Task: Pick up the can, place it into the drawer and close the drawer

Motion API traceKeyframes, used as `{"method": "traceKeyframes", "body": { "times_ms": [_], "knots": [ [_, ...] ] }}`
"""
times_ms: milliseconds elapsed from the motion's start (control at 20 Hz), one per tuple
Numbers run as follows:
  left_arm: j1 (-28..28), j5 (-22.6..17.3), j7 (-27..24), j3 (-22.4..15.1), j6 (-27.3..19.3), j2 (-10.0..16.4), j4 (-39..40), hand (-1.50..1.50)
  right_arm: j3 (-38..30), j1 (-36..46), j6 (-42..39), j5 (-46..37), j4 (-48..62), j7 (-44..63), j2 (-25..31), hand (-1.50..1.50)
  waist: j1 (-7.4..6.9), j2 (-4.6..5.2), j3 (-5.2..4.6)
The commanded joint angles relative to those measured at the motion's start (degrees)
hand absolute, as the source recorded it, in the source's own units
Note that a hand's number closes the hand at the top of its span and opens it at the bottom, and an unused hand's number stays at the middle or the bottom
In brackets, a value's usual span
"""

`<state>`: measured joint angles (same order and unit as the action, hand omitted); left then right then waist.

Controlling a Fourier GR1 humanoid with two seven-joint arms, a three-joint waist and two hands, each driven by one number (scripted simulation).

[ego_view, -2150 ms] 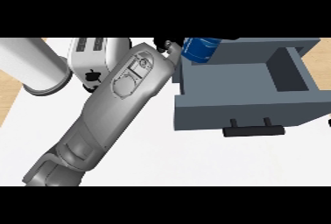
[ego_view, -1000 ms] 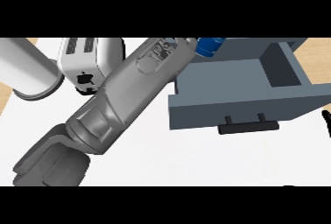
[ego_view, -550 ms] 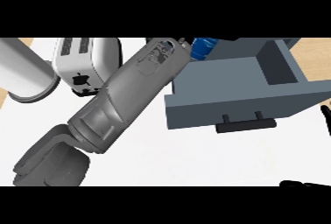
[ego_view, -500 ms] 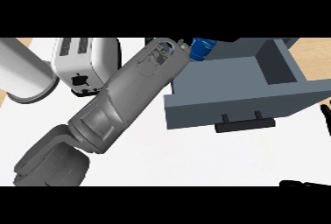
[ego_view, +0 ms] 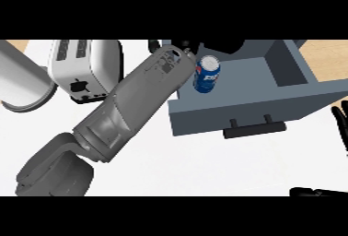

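Note:
The blue can (ego_view: pixel 206 73) stands inside the open grey drawer (ego_view: pixel 299 94), near its front left corner, and its whole side and top show. My left forearm runs from the lower left up to the drawer's left side. The left hand (ego_view: pixel 185 45) is just above and left of the can, mostly cut off at the top edge, so I cannot tell whether it touches the can. The drawer's black handle (ego_view: pixel 255 129) faces me. My right hand (ego_view: pixel 339 117) shows at the right edge beside the drawer front, fingers straight, with more of it at the bottom edge.
A silver toaster (ego_view: pixel 85 69) stands left of the drawer, partly behind my left forearm. A pale round object (ego_view: pixel 24 87) lies at the far left. White counter lies in front of the drawer, and a wooden surface shows at the top right corner.
The left arm is in about the same place as before. The can now shows lower, inside the drawer and clear of the hand. The right hand now shows a little more at the right edge.

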<state>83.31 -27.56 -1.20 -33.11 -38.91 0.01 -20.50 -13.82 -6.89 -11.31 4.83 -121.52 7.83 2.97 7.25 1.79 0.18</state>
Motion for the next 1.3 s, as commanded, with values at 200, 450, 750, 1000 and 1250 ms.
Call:
{"method": "traceKeyframes", "body": {
  "times_ms": [200, 450, 750, 1000, 1250],
  "knots": [
    [-0.72, -2.41, -0.97, -1.58, -3.58, -0.01, 1.29, -1.50, 0.19, 0.00, -0.70, 0.63, -2.27, 0.98, 0.79, -1.50, 0.67, 0.02, -0.03],
    [-1.95, -4.00, -3.39, -1.74, -5.35, -0.01, 1.43, -1.50, 0.55, 0.84, -0.33, -0.07, -2.90, 0.86, 0.84, -1.50, 0.88, 0.31, -0.04],
    [-4.08, -7.42, -3.78, -2.23, -7.02, -0.01, -2.81, -1.50, 1.14, 2.20, -0.28, -9.79, -4.65, -2.74, 4.89, -1.50, -0.47, -0.16, -0.12],
    [0.41, -9.98, -1.39, -1.35, -7.10, -0.01, -2.81, -1.50, 3.08, 1.08, -0.71, -15.94, -5.18, -6.52, 6.24, -1.50, -0.81, -0.37, -0.06],
    [-1.29, -12.46, -5.41, -0.30, -7.50, -0.01, -3.90, -1.50, 6.17, 5.11, -0.03, -24.04, -4.89, -6.87, 8.89, -1.50, -1.98, -0.26, -0.14]
  ]
}}
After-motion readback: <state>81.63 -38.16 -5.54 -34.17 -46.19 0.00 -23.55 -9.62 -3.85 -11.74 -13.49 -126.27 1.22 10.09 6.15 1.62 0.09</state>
